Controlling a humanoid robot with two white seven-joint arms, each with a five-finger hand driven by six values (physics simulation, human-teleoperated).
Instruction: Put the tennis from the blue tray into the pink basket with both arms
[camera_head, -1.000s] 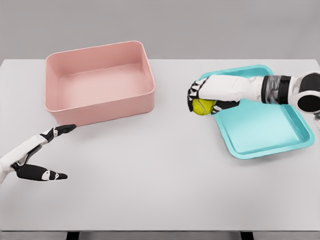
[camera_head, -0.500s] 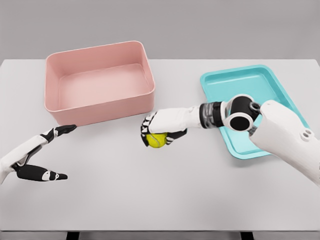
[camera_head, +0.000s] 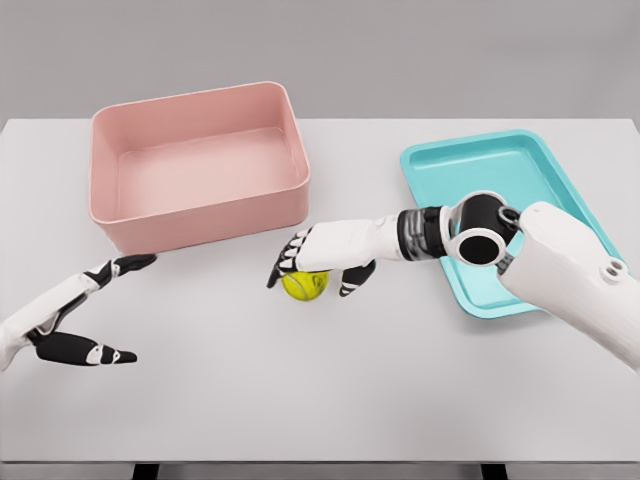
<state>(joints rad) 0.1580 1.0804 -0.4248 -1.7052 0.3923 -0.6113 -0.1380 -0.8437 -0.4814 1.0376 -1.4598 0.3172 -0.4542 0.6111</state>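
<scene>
With the right arm reaching across from the picture's right, the right hand (camera_head: 318, 257) sits palm-down over the tennis ball (camera_head: 305, 285) at mid-table. Fingers are spread, splayed to either side of the ball rather than wrapped around it; thumb sticks down on the ball's right, other fingertips fan out on its left. The ball looks to be resting on the white table (camera_head: 330, 390), and I can't tell whether the palm touches its top.

Ball is between the two containers: well clear of the blue tray (camera_head: 505, 225), and just in front of the near right corner of the pink basket (camera_head: 195, 165), not in it. Both containers hold nothing visible.

Right forearm crosses the tray's left edge; the elbow joint hangs over the tray.

Left hand (camera_head: 70, 320) is at the lower left, low over the table, open: index finger points toward the basket's front wall, thumb spread wide below it. It holds nothing and is well apart from the ball.
</scene>
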